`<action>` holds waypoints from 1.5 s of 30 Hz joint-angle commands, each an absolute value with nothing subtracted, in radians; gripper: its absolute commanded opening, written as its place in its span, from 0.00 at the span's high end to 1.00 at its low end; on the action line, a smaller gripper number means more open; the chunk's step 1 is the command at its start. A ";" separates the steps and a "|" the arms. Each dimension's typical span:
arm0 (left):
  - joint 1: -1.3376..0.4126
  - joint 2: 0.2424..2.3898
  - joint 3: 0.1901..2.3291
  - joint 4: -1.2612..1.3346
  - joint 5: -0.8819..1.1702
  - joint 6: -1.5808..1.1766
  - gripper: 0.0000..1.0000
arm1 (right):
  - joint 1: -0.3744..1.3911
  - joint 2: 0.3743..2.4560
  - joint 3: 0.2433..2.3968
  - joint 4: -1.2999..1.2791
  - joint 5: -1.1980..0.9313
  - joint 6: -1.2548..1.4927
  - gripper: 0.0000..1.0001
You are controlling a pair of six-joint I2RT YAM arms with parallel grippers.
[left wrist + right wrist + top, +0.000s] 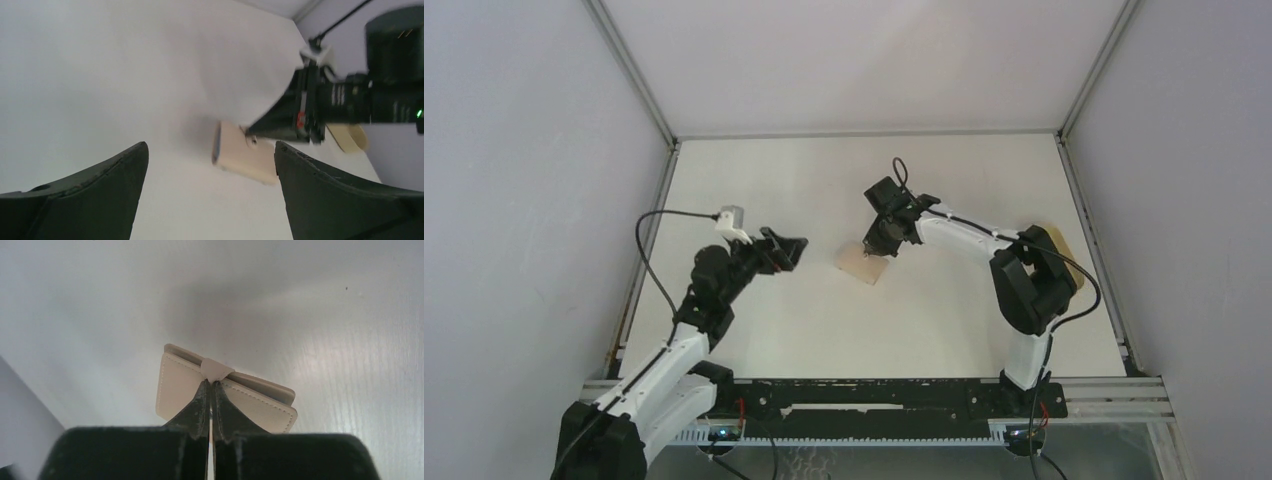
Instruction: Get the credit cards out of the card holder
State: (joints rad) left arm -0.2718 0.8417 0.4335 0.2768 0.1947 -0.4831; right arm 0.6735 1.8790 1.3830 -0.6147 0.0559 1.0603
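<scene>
The card holder point(864, 265), a small tan wallet, lies near the middle of the white table. My right gripper point(877, 243) comes down on it from behind, shut on its little closing tab point(216, 369). In the right wrist view the card holder point(175, 385) spreads to both sides of the right gripper point(210, 383), its top flap slightly raised. My left gripper point(796, 250) hovers open to the left of it, pointing at it. In the left wrist view the card holder point(245, 159) lies beyond the left gripper point(211, 146). A thin bluish edge point(217, 145) shows at its left end; otherwise the credit cards are hidden.
A tan oval tray point(1066, 258) sits at the table's right edge, partly behind the right arm, and shows again as the tray point(350, 137) in the left wrist view. Metal frame rails run along the table's left and right sides.
</scene>
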 commanded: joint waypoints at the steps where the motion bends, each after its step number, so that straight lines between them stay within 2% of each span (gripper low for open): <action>1: -0.421 0.787 0.223 0.569 0.179 -0.791 0.00 | 0.687 1.733 1.316 -0.491 0.054 1.199 1.00; 4: -0.585 0.744 0.155 0.600 -0.017 -0.828 0.00 | 0.690 1.664 1.272 -0.457 0.055 1.258 1.00; 7: -0.623 0.765 0.138 0.679 -0.075 -0.834 0.00 | 0.694 1.628 1.271 -0.449 0.046 1.302 1.00; 11: -0.626 0.902 0.192 0.723 -0.050 -0.807 0.00 | 0.695 1.598 1.271 -0.419 0.023 1.327 1.00; 17: -0.625 1.137 0.203 1.071 -0.010 -0.874 0.00 | 0.689 1.607 1.271 -0.390 -0.027 1.339 1.00; 21: -0.612 1.297 0.177 1.393 0.007 -0.949 0.00 | 0.676 1.606 1.272 -0.378 -0.056 1.332 1.00; 29: -0.584 1.411 0.279 1.429 0.127 -0.959 0.01 | 0.632 1.587 1.272 -0.383 -0.089 1.301 1.00; 31: -0.579 1.432 0.301 1.428 0.141 -0.969 0.11 | 0.624 1.585 1.271 -0.378 -0.099 1.297 1.00; 34: -0.576 1.466 0.328 1.428 0.161 -0.970 0.33 | 0.613 1.586 1.272 -0.371 -0.131 1.295 1.00; 39: -0.576 1.553 0.402 1.428 0.246 -0.981 0.58 | 0.609 1.594 1.272 -0.341 -0.179 1.304 1.00; 41: -0.577 1.586 0.426 1.428 0.276 -0.986 0.73 | 0.604 1.588 1.272 -0.335 -0.195 1.307 1.00; 43: -0.577 1.602 0.432 1.428 0.281 -0.979 0.93 | 0.593 1.580 1.272 -0.332 -0.222 1.307 1.00; 44: -0.576 1.603 0.429 1.428 0.274 -0.970 0.99 | 0.586 1.575 1.271 -0.330 -0.241 1.306 1.00; 45: -0.573 1.600 0.424 1.427 0.265 -0.957 1.00 | 0.578 1.568 1.271 -0.326 -0.263 1.303 1.00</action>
State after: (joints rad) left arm -0.5640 1.5974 0.3683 1.3590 0.1898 -0.9707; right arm 0.5732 1.6295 1.2629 -0.3985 -0.1299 1.3048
